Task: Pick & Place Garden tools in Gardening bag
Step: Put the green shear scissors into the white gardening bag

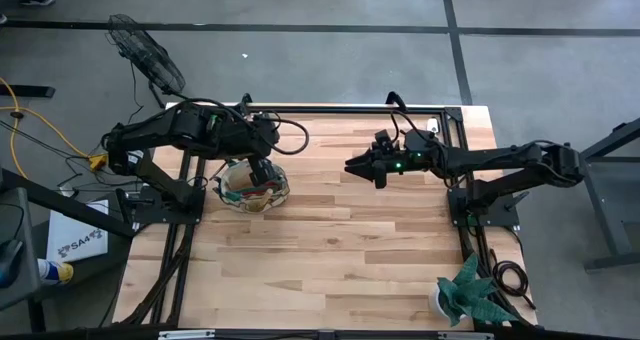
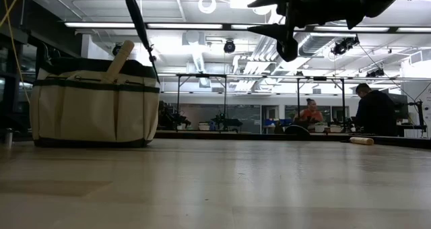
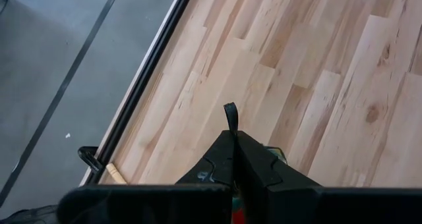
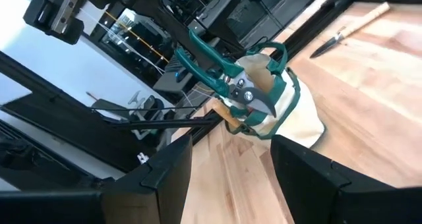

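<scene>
The left hand [image 1: 262, 170] hung pressed together over the gardening bag [image 1: 254, 187] at the desk's [image 1: 340, 240] left side, apparently pinching a dark strap or tool tip; if that is the bag's loop, lifting could tip the soft tote. The right hand [image 1: 352, 166], mid-desk, stood spread and gripped nothing. Green-handled pruning shears [image 4: 221, 72] and a wooden handle [image 2: 118, 59] jutted from the beige, green-trimmed fabric; a wooden-handled trowel [image 4: 349, 28] lay beyond, still unpacked.
</scene>
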### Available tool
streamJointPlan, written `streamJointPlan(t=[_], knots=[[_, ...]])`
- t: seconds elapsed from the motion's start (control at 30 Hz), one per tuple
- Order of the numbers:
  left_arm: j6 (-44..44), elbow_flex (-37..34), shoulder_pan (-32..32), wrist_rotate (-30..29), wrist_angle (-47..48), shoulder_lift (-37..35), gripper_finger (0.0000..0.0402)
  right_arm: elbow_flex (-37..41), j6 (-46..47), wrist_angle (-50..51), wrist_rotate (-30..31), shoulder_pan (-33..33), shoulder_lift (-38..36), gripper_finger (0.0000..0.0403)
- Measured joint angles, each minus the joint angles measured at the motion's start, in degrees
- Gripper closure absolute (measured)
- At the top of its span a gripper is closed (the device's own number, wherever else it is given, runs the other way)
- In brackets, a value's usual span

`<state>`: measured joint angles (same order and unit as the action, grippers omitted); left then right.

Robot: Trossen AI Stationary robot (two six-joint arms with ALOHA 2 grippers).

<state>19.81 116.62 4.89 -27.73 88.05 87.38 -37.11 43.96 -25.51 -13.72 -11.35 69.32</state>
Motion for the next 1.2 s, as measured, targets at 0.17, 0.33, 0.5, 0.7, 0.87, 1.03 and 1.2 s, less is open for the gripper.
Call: streamJointPlan(t=[0.17,0.33,0.5,0.7,0.87,1.03,1.2], knots=[[0.0,0.0,0.0,0.0,-0.7,-0.1,0.0401,0.0,-4.3,-5.0,0.8,1.7,1.7,0.0204],[0.2,0.0,0.0,-0.3,-0.9,-0.1,0.0401,0.0,-7.5,-11.1,4.9,3.5,5.0,0.0204],[0.4,0.0,0.0,-0.3,-0.9,-0.1,0.0401,-2.3,-8.1,-11.4,4.0,3.6,9.7,0.0204],[1.0,0.0,0.0,-0.4,-0.9,-0.1,0.0401,-11.3,-11.5,-7.6,2.0,4.5,16.6,0.0207],[1.5,0.0,0.0,-0.5,-0.9,-0.1,0.0401,-18.8,-14.7,0.8,1.2,4.6,21.8,0.0244],[1.8,0.0,0.0,-0.5,-0.9,-0.1,0.0402,-21.8,-15.8,2.7,1.4,4.6,25.2,0.0326],[2.1,0.0,0.0,-0.4,-0.9,-0.1,0.0401,-21.9,-15.1,2.7,2.0,3.7,26.7,0.0394]])
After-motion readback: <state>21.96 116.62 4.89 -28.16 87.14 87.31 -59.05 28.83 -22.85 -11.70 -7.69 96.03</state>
